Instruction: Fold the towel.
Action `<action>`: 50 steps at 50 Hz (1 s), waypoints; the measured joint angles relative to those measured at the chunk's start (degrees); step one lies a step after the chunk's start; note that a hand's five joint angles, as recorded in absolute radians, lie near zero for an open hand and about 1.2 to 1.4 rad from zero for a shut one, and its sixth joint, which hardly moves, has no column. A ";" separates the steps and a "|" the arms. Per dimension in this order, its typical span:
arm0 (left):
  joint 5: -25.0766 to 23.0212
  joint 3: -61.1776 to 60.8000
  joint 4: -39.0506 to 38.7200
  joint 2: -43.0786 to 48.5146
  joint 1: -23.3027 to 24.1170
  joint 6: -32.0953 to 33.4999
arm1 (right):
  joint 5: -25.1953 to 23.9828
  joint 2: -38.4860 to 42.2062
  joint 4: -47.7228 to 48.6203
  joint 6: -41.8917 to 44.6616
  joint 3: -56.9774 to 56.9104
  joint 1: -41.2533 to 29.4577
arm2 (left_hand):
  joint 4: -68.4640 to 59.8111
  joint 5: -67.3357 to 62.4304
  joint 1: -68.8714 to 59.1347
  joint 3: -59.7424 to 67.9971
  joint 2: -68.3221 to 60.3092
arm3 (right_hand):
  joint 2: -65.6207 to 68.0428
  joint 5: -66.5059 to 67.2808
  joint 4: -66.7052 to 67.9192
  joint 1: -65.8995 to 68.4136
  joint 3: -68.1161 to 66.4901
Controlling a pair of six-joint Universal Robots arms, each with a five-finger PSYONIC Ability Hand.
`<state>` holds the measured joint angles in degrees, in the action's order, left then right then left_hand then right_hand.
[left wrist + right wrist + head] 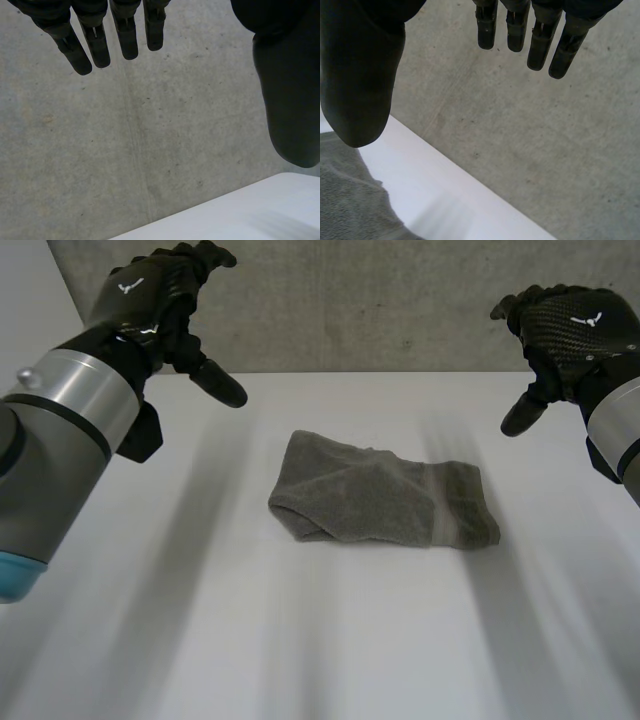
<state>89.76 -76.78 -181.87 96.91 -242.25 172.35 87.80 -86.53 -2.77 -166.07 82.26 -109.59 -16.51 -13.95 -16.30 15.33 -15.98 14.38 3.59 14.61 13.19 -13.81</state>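
Folded towel (pixel 385 502) lies lengthwise across the table (pixel 200 640)

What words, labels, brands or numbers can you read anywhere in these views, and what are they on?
No words or numbers can be read in any view.
left hand: a small white wing-shaped emblem on its back, no lettering.
right hand: the same white emblem, no lettering.
towel: no tag or print visible.
table: no markings.
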 measured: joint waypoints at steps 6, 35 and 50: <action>0.02 2.14 5.56 0.45 -0.43 -0.15 | 0.02 1.31 -1.92 -2.86 -0.86 0.01 | 0.00 0.07 0.11 -0.16 0.00 | 0.00 0.01 0.00 0.00 0.00; -0.30 4.98 8.73 7.59 -0.72 0.36 | -4.53 21.02 -1.24 -2.73 -7.38 -4.92 | 0.00 0.23 0.23 -0.18 0.00 | 0.00 0.01 0.00 0.00 0.00; -0.37 5.55 8.54 11.55 -1.85 0.93 | -4.92 48.66 -0.60 -1.92 -31.87 -10.63 | 0.00 0.24 0.34 -0.19 0.01 | 37.65 37.46 36.67 38.19 -37.40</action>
<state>89.39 -71.23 -173.33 108.46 -244.10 173.27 82.88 -37.87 -3.37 -167.99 50.39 -120.22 -16.51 -13.71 -15.96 15.14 -15.97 52.04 41.05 51.28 51.38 -51.21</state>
